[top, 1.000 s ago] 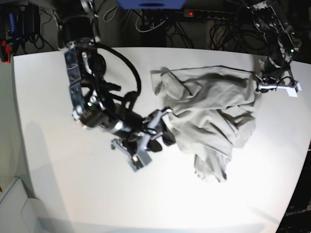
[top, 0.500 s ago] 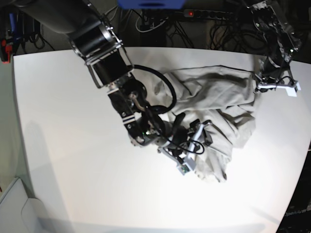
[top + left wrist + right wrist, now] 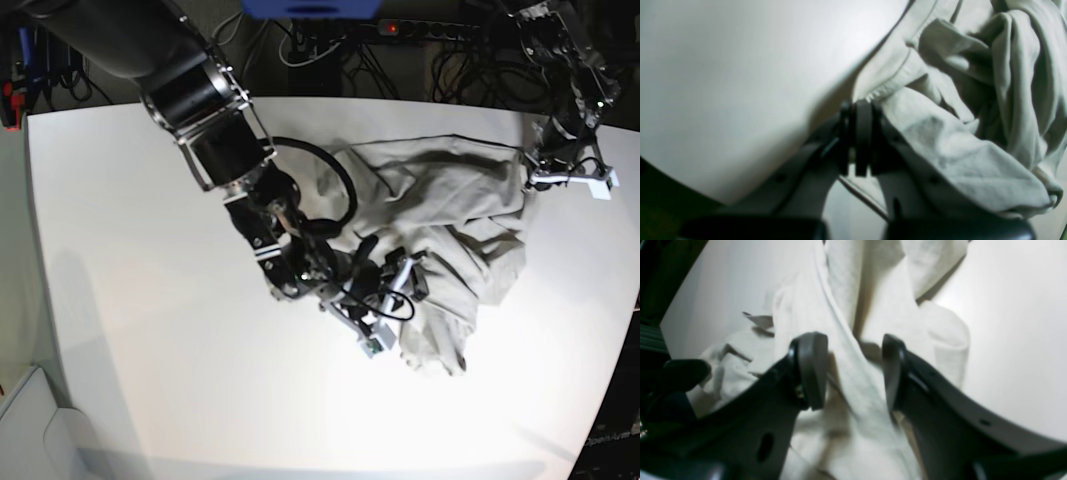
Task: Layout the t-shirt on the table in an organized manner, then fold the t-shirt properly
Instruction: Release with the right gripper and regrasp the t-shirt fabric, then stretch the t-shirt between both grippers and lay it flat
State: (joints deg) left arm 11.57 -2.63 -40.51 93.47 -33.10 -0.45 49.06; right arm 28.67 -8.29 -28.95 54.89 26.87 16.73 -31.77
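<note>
Comparing with a second earlier, I noted the right claw [image 3: 400,278] had swung from the bare surface [image 3: 120,250] beside the t-shirt [image 3: 450,220] in over its lower middle, jaws spread astride a raised fold but not closed on it, which I judged a set-up for a second grasp to spread the cloth. My left claw [image 3: 535,170] had not moved, pressed together, pinching the hem at the shirt's far right corner. The t-shirt lay crumpled right of centre, long axis roughly from that corner toward the near edge; collar direction unclear.

Soft wrinkled cloth t-shirt [image 3: 450,215] on matt smooth table [image 3: 130,300].
</note>
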